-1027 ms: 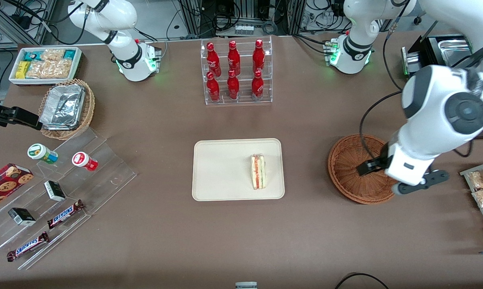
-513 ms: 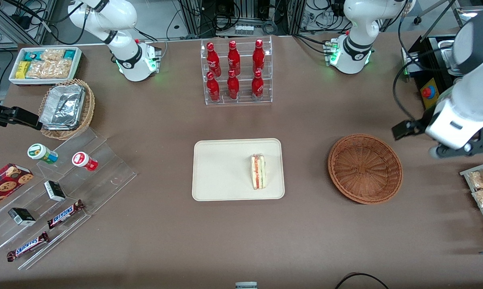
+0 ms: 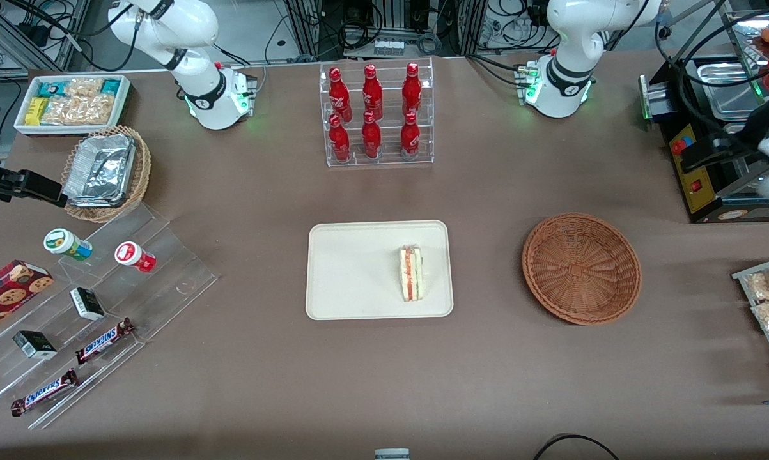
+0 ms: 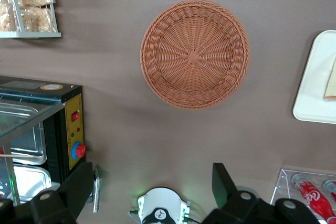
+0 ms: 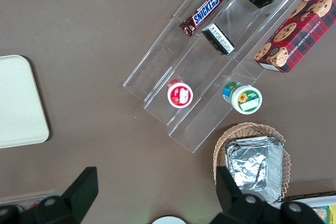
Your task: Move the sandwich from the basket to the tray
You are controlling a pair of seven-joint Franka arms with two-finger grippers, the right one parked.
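Gripper (image 4: 152, 190) is wide open, holding nothing; only the wrist view shows that. It's pulled up off the basket (image 3: 581, 268) since before; sandwich (image 3: 411, 274) sits on the tray (image 3: 352, 268).

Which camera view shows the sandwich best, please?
The front view is best: the whole sandwich lies on the tray, its filling layers visible. The left wrist view catches only its edge; the right wrist view shows only a bare tray corner. The tool is open, above the table beside the empty basket.
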